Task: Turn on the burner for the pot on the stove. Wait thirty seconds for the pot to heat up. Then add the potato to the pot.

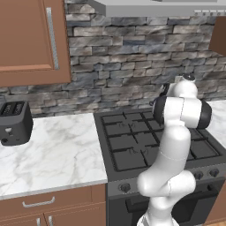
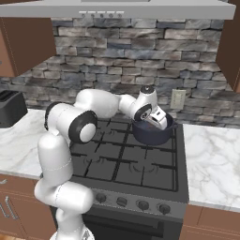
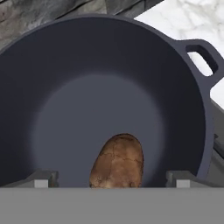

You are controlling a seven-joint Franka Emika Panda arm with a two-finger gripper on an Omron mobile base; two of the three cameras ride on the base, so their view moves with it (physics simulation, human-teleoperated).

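Note:
The dark blue-grey pot (image 2: 151, 135) stands on the back right of the black stove (image 2: 126, 161); its burner is hidden beneath it. My gripper's fingers hang below the pot's rim, pointing down into it. In the hand view the pot (image 3: 109, 74) has one loop handle (image 3: 202, 56) at the upper right. The brown potato (image 3: 118, 162) lies on the pot's floor between my wide-apart fingertips (image 3: 43, 179), with a gap on each side. My gripper (image 3: 113, 180) is open and holds nothing. In the left base view my arm covers the pot on the stove (image 1: 128, 148).
Knobs (image 2: 122, 201) line the stove's grey front panel. A black toaster (image 1: 15, 123) sits on the marble counter (image 1: 57, 152) to the left. More counter (image 2: 211, 159) lies to the stove's right. A wall outlet (image 2: 178, 98) and a range hood (image 2: 117, 8) are behind and above.

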